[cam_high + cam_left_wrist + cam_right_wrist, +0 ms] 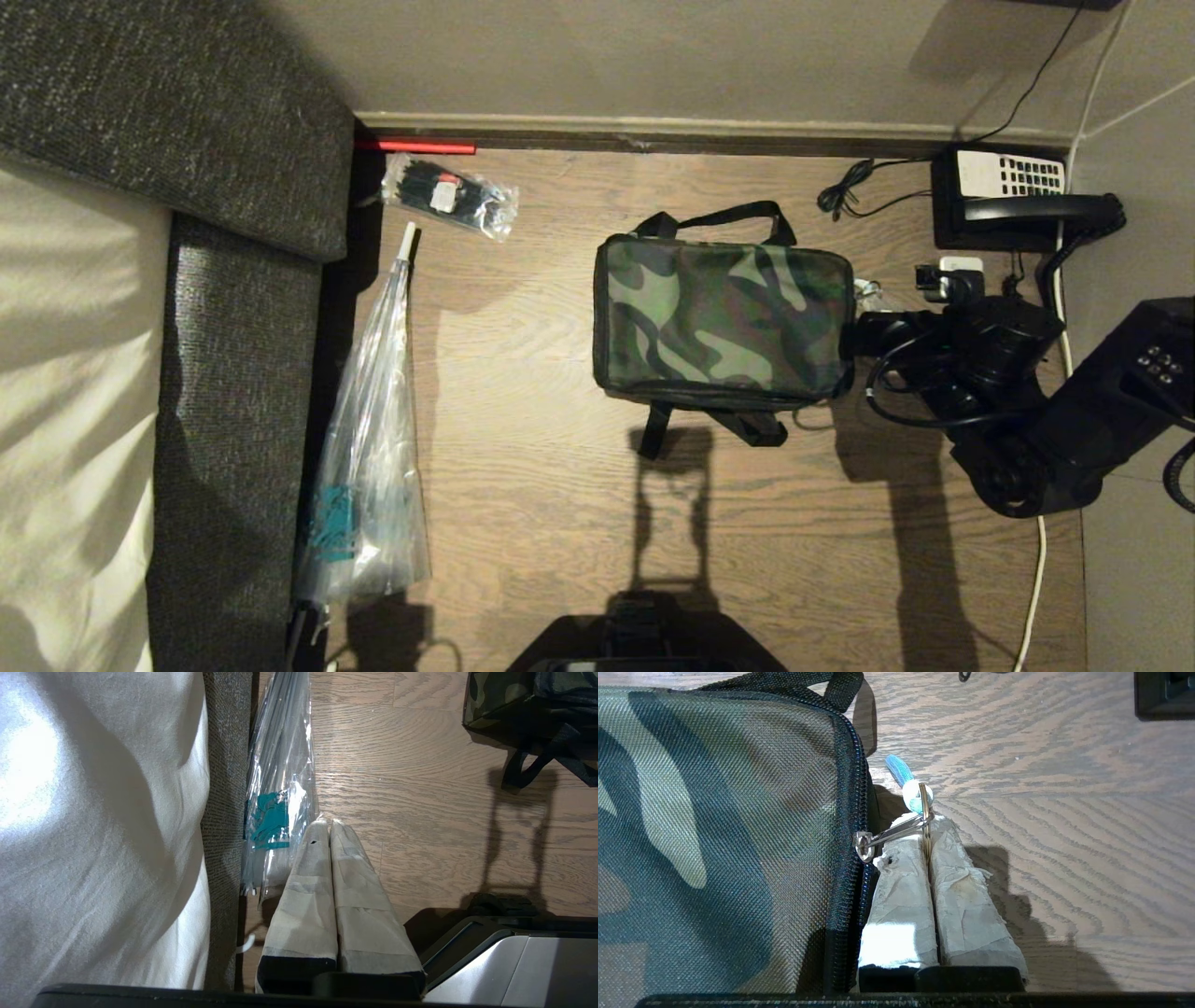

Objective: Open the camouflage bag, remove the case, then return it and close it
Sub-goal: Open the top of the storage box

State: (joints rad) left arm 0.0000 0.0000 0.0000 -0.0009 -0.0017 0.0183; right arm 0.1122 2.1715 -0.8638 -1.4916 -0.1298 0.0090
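Observation:
The camouflage bag [724,317] lies flat on the wooden floor, zipped shut, with black straps at its far and near sides. My right gripper [857,322] is at the bag's right end. In the right wrist view the gripper [926,828] is shut on a metal ring [927,812] that hangs from the silver zipper pull [887,836]; a small blue-and-white tag [911,791] sticks out beyond the ring. The case is hidden. My left gripper [329,828] is shut and empty, parked low near the sofa edge, away from the bag [504,700].
A black telephone [1018,201] with cables sits by the wall at the right. A long clear plastic umbrella [373,439] and a small plastic packet [448,194] lie along the dark sofa [233,373] on the left. A red stick [415,147] rests at the baseboard.

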